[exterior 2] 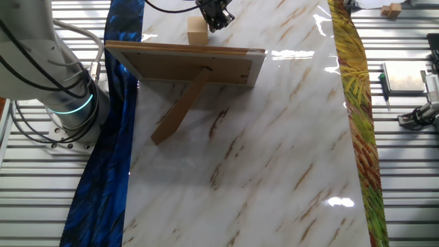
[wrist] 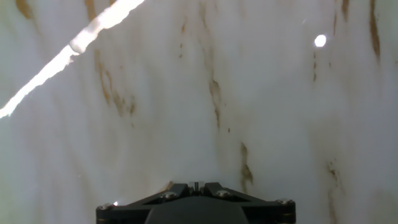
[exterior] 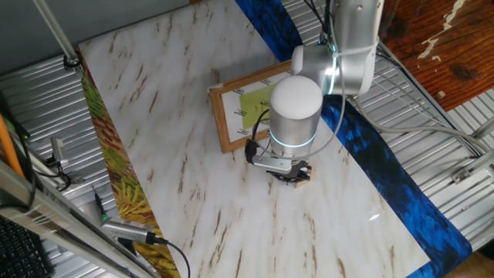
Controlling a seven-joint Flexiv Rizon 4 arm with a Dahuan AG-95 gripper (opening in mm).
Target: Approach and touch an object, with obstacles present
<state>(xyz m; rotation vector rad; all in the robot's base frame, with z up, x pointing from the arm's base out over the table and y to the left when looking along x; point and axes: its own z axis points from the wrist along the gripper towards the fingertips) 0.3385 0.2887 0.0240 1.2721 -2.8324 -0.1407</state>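
Framed picture nearest, gripper beyond, beside cube; jaws' opening indiscernible.

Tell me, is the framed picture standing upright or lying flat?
Standing, tilted back. In the other fixed view, the framed picture shows its plain back, propped on a wooden leg that reaches the marble table.

arm hides part of picture | cube mostly hidden under hand
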